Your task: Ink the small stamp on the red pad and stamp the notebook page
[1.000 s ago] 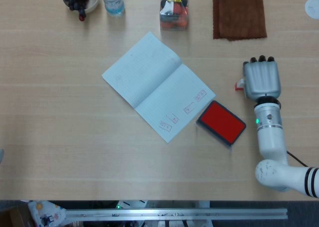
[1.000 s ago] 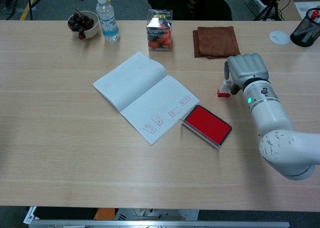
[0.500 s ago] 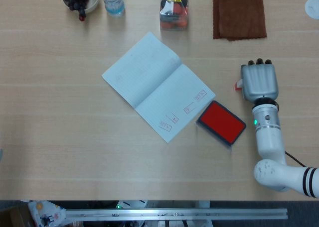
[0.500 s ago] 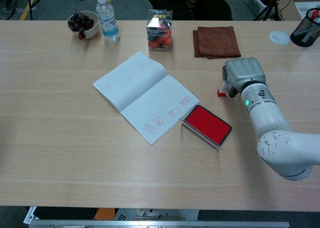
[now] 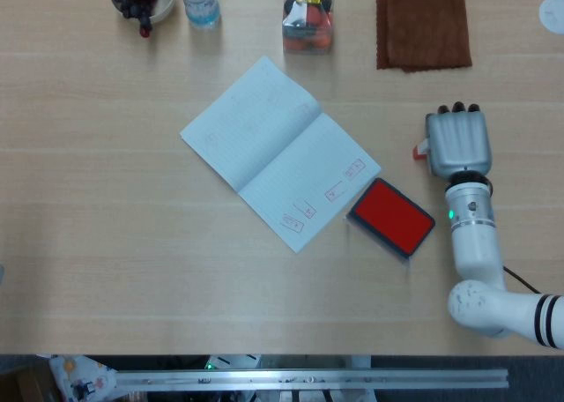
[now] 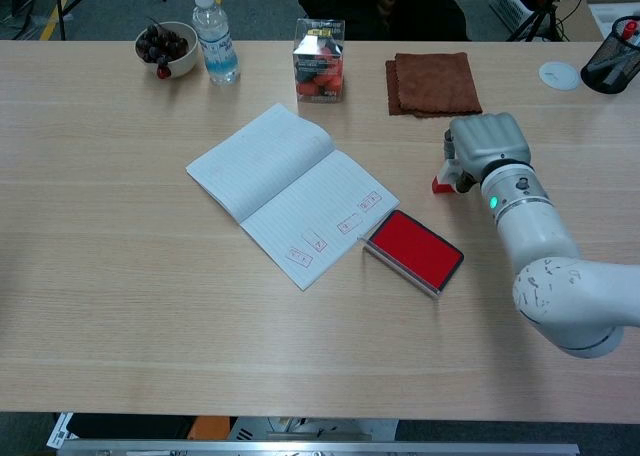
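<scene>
**Counter contents, stamping station**

Right hand (image 5: 456, 143): grey five-finger hand on a white arm, at the right of the pale wooden counter (image 5: 106, 243), back of the hand upward, fingers curled down. It sits over the small white stamp with a red base (image 6: 446, 180), which shows at its left edge; whether the fingers actually grip the stamp cannot be told from either view. Left hand: out of both views.

Small stamp: on or just above the counter, right of the notebook and beyond the far right end of the ink pad, apart from both.

Red rectangular ink pad in a dark case (image 5: 391, 217): lid off, lying at an angle just beside the near right corner of the notebook.

Open lined paper notebook (image 5: 278, 151): centre of the counter, turned diagonally; several small red stamped marks on its right-hand page.

Along the far edge, left to right: white bowl of dark fruit (image 6: 167, 46), clear plastic water bottle (image 6: 215, 38), clear box with red contents (image 6: 319, 59), folded brown cloth (image 6: 433, 83). Far right corner: black mesh pen holder (image 6: 612, 66).
</scene>
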